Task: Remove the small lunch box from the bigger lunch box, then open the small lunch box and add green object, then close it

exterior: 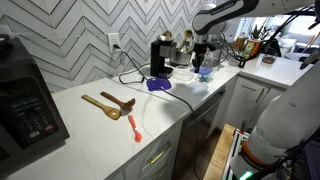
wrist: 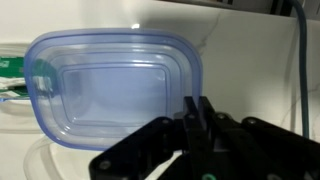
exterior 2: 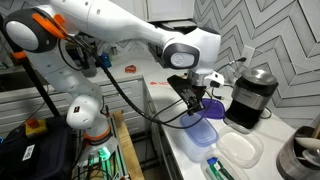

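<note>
**Item 1. Gripper** point(wrist: 196, 108): Jaws closed, fingers slightly apart. The rim of the small lunch box is held between them. It hangs over the counter's front part, just above the small lunch box.

**Item 2. Small lunch box** point(wrist: 110, 90): Translucent blue with rounded corners, held in the air above the white counter point(exterior: 100, 135). It hangs near the front edge, beside the black coffee maker point(exterior: 160, 56). The gripper holds it by the rim.

**Item 3. Bigger lunch box** point(exterior: 158, 84): Purple-blue and low, set in front of the coffee maker, apart from the small one.

**Item 4. Green object** point(wrist: 9, 65): Cut off at the border of the wrist view, just beside the small lunch box. It is too blurred to describe further.

**Item 5. Wooden utensils** point(exterior: 108, 104): A pair, lying mid-counter.

**Item 6. Red-orange utensil** point(exterior: 135, 128): Lying near the counter's front edge.

**Item 7. Microwave** point(exterior: 25, 105): At the counter's end, well apart from the boxes.
</note>
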Robot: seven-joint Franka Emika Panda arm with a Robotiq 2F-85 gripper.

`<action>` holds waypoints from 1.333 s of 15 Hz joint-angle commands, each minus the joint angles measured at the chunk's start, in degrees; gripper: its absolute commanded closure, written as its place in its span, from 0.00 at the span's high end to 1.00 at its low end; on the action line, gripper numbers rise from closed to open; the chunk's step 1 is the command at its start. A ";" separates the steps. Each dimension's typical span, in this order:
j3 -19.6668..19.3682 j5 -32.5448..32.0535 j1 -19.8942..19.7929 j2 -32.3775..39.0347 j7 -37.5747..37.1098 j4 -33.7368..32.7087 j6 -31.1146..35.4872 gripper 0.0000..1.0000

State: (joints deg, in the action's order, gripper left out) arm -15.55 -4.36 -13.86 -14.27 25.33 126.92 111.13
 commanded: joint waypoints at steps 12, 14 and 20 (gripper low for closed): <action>-5.53 -5.26 -3.98 5.71 -1.55 -3.48 6.47 0.02; -5.63 -5.64 -4.33 7.10 -2.15 -3.64 7.93 0.02; -6.68 -1.55 -4.67 11.39 2.51 -4.88 14.90 0.02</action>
State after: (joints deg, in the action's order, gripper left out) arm -21.58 -8.33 -18.03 -5.40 24.60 123.49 123.53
